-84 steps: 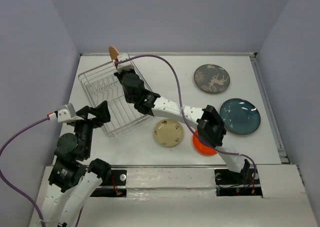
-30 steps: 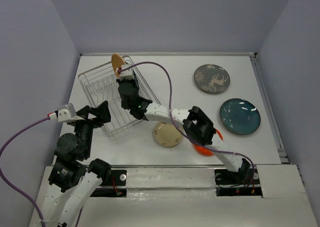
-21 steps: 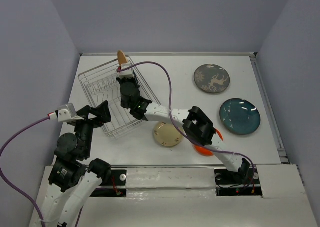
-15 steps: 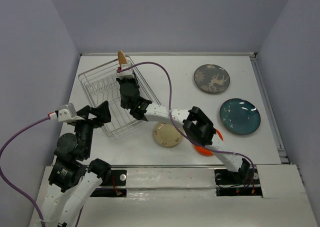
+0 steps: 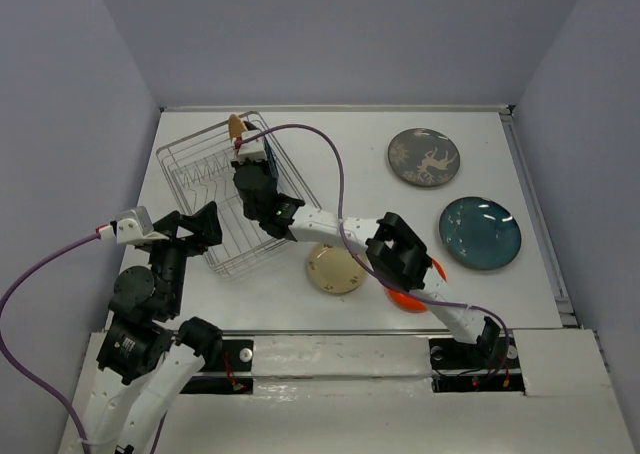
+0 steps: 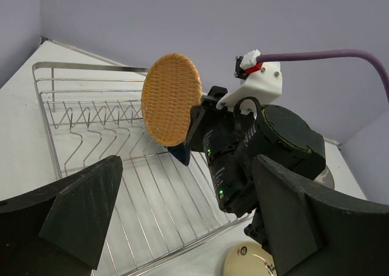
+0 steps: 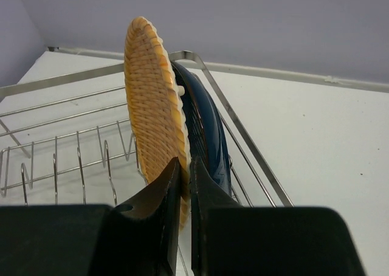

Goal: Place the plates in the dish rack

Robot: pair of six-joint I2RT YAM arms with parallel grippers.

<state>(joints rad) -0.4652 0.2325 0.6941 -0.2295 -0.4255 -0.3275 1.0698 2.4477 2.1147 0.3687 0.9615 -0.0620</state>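
Lavender-grey walls close in a white desk (image 5: 350, 154) on three sides, and two arms are bolted at its near edge. One dish rack (image 5: 195, 199), a square of silver wire with raised sides and rows of upright tines, sits at the back left of the desk, turned at an angle to the edges.

Six plates can be counted. Two are at the rack. The tan woven plate (image 7: 152, 100) stands upright on its edge above the rack's far corner, pinched at its lower rim by the right gripper (image 7: 185, 166), whose jaws are pressed onto the plate from both faces. Whether its rim rests on the wires cannot be told. The navy blue plate (image 7: 209, 130) stands upright just behind it, inside the rack against the far side rail. The pictures do not show whether the two plates touch.

The other four plates lie flat on the desk to the right of the rack. The grey patterned plate (image 5: 424, 157) is at the back, and the teal plate (image 5: 480, 232) lies nearer and further right. The cream plate (image 5: 336, 267) is just off the rack's near corner, and the orange-red plate (image 5: 405, 301) beside it is largely covered by the right arm.

The right arm stretches from its base diagonally across the desk to the rack. The left gripper (image 6: 185, 185) hovers by the rack's near left side with its jaws spread wide and holding nothing.
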